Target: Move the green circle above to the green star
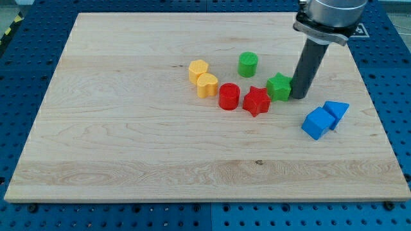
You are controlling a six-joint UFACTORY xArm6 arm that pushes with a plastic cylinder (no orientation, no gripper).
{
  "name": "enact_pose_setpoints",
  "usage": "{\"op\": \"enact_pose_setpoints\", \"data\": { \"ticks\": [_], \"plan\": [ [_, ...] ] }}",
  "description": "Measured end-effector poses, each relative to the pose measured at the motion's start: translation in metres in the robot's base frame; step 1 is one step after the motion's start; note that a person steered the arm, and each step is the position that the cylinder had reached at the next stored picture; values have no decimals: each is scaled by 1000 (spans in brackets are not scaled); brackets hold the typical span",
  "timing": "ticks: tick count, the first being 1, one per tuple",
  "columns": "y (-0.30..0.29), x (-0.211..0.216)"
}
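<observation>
The green circle (248,64) stands on the wooden board, up and to the left of the green star (279,86). The green star lies right of the red star (256,101) and touches it. My rod comes down from the view's top right. My tip (299,95) rests on the board just right of the green star, touching or nearly touching it. The tip is well to the right of and below the green circle.
A red circle (229,96) sits left of the red star. A yellow hexagon (199,69) and a yellow heart (207,85) lie further left. A blue cube (318,123) and a blue triangle (336,111) lie at the lower right. The board (128,128) lies on a blue pegboard table.
</observation>
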State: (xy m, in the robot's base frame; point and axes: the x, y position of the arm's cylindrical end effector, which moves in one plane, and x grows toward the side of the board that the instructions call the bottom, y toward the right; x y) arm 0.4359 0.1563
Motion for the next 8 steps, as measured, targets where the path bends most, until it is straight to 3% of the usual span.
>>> {"op": "enact_pose_setpoints", "data": {
  "ticks": [2, 3, 4, 5, 6, 8],
  "plan": [
    [2, -16],
    [8, -90],
    [-29, -139],
    [-104, -165],
    [-155, -155],
    [-146, -94]
  ]
}}
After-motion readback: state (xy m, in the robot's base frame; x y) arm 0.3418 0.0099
